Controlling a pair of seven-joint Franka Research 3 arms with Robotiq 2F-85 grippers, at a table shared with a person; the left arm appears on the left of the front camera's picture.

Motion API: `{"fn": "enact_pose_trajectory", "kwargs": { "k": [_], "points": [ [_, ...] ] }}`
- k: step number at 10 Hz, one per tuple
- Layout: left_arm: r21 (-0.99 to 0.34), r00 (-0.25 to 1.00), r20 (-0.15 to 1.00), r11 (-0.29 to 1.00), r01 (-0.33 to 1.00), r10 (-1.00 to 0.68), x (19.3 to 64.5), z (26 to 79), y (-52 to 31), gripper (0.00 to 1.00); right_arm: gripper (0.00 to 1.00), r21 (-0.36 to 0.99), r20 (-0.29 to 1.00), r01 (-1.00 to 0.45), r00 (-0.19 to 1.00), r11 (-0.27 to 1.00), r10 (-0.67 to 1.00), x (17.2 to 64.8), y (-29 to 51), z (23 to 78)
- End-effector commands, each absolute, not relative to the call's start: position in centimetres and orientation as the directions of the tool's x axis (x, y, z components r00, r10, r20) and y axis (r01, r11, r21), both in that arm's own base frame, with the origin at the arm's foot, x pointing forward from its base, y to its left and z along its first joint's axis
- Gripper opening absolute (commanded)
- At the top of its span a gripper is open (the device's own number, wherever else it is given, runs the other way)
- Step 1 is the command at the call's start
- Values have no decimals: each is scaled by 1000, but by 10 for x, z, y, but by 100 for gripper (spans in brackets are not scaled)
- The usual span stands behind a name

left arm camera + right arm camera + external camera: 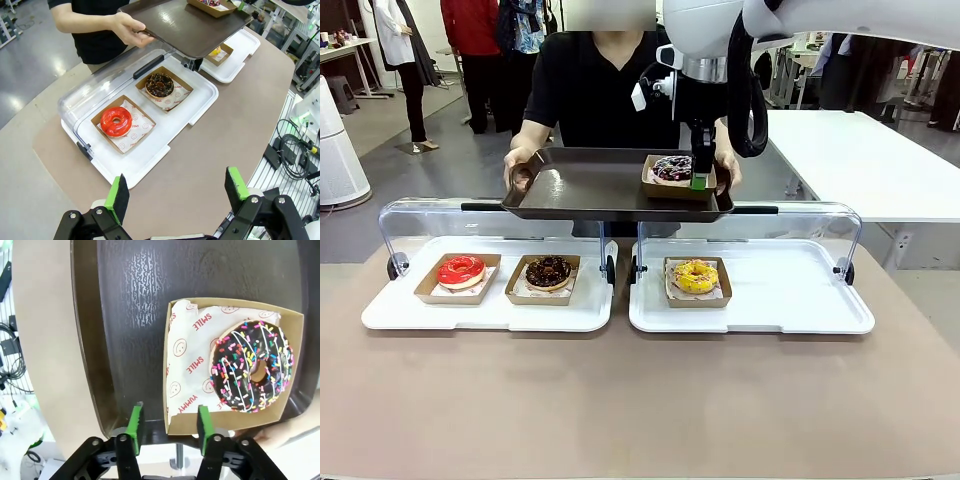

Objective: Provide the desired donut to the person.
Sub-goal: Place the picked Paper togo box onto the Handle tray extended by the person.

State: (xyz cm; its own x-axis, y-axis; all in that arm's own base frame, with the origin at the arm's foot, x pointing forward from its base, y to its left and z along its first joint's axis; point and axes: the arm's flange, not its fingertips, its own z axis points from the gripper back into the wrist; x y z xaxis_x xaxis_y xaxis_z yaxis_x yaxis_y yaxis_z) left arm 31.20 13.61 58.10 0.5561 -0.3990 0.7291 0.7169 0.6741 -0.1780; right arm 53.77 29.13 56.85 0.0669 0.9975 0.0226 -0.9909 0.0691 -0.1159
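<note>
Sprinkled donut boxed on the tray held by the person
Right gripper: fingers apart astride the box's near wall, donut just beyond; left gripper: fingers apart too, far off above the surface

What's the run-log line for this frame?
right pincer: open, at box corner | sprinkle donut: in box on tray | tray: held by person's hand | left pincer: open, above table

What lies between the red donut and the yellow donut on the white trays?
The chocolate donut in its cardboard box, sharing the left tray with the red donut, as the front view shows.
</note>
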Motion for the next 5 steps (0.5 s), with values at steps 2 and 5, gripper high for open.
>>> {"fn": "enact_pose_trajectory", "kwargs": {
  "k": [2, 5],
  "points": [
    [-179, 552, 734, 671, 719, -396, 311, 582, 136, 100, 100, -126, 27, -989, 71, 74, 997, 534, 290, 572],
    [-179, 552, 734, 671, 719, -396, 311, 582, 136, 100, 100, -124, 33, -990, 69, 72, 997, 534, 289, 573]
  ]
}}
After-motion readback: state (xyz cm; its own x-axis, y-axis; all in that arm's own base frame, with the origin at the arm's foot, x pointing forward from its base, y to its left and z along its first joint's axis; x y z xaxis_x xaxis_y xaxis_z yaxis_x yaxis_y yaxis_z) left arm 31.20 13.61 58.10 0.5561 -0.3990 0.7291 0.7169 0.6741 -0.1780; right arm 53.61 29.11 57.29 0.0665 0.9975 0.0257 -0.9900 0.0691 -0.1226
